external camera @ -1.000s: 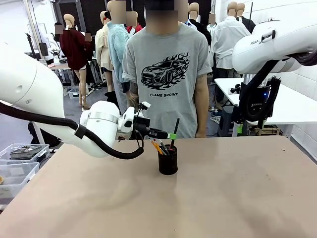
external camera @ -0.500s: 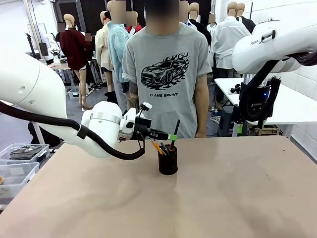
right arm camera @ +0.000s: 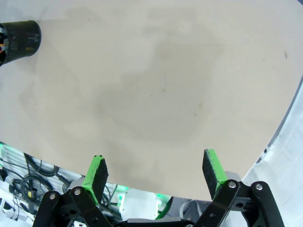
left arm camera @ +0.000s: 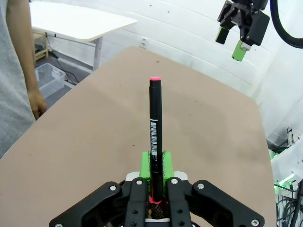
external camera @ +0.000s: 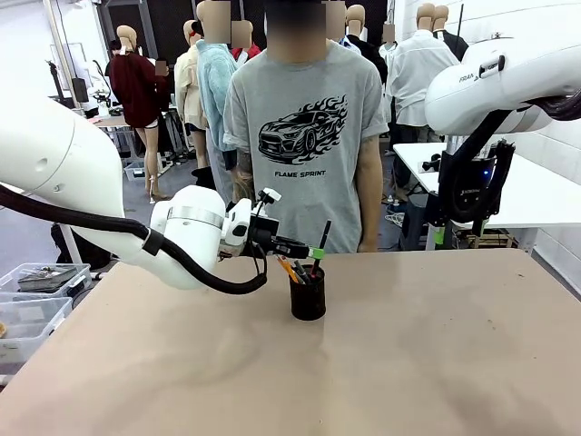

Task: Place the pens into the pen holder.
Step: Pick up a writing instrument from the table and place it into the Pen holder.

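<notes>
The black mesh pen holder (external camera: 308,298) stands mid-table, with an orange-yellow pen (external camera: 287,268) and a darker one leaning out of it. My left gripper (external camera: 314,251) hovers just above its rim, shut on the black pen (external camera: 323,234), which stands nearly upright with its lower end at the holder's mouth. In the left wrist view that pen (left arm camera: 155,124) rises from my green pads (left arm camera: 163,161), pink-red end up. My right gripper (right arm camera: 155,169) is open and empty, well above the table; the holder (right arm camera: 20,37) sits far off at its top left.
A person in a grey T-shirt (external camera: 304,136) stands at the far side behind the holder, one hand (left arm camera: 35,103) hanging by the table edge. Clear plastic bins (external camera: 32,304) sit off the table's left edge. Bare tabletop (external camera: 408,363) lies to the front and right.
My left gripper has sunk slightly with the black pen, toward the holder. The right arm has not moved.
</notes>
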`<state>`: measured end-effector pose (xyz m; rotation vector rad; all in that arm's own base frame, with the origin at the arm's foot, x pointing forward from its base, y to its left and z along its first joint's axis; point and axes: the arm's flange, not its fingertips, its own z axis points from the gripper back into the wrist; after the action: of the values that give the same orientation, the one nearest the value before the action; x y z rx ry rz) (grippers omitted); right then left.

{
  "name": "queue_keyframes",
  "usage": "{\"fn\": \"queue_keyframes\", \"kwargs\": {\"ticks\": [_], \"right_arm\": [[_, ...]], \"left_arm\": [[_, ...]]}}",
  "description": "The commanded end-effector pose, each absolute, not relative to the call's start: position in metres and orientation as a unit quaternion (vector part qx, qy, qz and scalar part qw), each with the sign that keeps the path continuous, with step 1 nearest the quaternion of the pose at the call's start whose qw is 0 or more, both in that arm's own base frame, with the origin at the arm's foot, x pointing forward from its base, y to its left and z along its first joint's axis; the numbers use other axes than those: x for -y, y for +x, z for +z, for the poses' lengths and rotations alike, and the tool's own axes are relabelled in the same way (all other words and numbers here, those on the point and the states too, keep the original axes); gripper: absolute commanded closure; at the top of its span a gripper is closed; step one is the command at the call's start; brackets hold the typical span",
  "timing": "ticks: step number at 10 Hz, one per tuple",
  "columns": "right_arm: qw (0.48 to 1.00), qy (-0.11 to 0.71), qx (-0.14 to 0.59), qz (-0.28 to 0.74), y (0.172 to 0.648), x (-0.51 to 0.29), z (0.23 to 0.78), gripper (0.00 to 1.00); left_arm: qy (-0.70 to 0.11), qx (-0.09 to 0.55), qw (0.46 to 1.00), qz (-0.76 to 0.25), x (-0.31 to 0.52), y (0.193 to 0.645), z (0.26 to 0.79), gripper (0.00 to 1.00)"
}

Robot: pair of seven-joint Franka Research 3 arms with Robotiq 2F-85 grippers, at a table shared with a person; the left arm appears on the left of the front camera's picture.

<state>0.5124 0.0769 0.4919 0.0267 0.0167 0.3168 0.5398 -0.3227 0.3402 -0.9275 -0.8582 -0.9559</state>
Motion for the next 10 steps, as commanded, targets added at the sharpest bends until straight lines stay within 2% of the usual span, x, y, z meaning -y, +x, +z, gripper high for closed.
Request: {"fn": "queue_keyframes", "kwargs": {"ticks": [1, 10], "right_arm": [[0.988, 0.012, -0.010, 0.156, 0.5126, -0.0765, 0.4937, 0.00], [0.988, 0.012, -0.010, 0.156, 0.5126, -0.0765, 0.4937, 0.00]], "left_arm": [[-0.398, 0.393, 0.697, -0.449, 0.3252, 0.5404, 0.3369, 1.00], [-0.381, 0.378, 0.698, -0.474, 0.3292, 0.5376, 0.3340, 1.00]]}}
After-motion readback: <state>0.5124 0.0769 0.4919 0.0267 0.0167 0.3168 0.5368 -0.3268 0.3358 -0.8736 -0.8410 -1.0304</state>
